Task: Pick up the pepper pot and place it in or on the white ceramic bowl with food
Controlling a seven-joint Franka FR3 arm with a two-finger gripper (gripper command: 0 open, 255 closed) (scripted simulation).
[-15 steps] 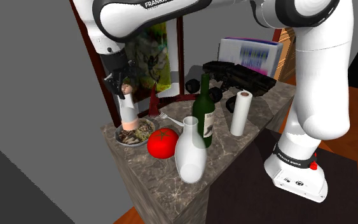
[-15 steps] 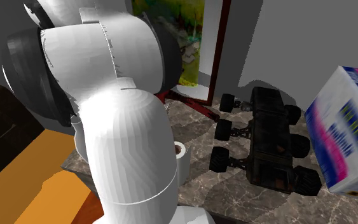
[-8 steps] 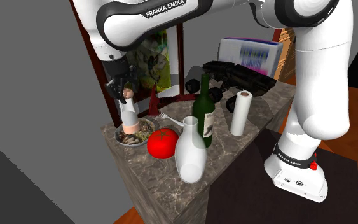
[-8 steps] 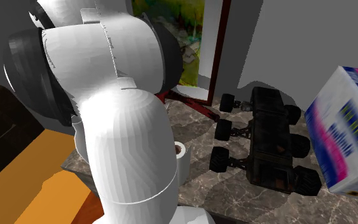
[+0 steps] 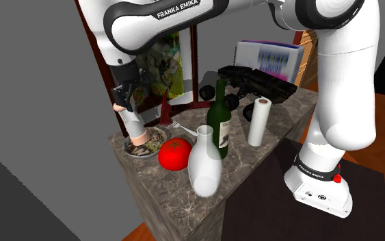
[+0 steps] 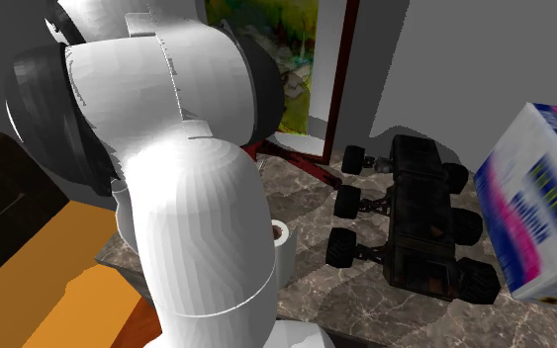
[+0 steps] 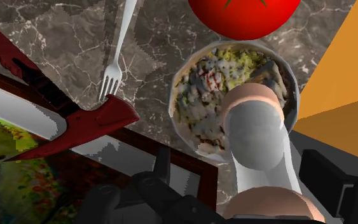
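The pepper pot [image 5: 136, 127], white-bodied with tan bands, is seen with its lower end set down in the food of the white bowl [image 5: 158, 139], at the corner of the marble table [image 5: 252, 164] toward the shoulder view's left. Its long axis is not upright: it leans from the bowl up toward that view's left, and its tan upper end lies directly under the end effector [image 5: 124, 96].

In the wrist view the black fingers [image 7: 327, 181] are spread wide on either side of that upper end. A gap is visible on at least one side, so the pot is judged to be resting on the bowl rather than clasped.

A red tomato [image 5: 175, 153] lies just beside the bowl, and a fork [image 7: 117, 57] lies near it.

The placing is judged done or nearly so. What remains would be a withdrawal along the pot's own slanted axis. Any sideways drift could catch the leaning top and tip the pot over the rim, toward the table edge.
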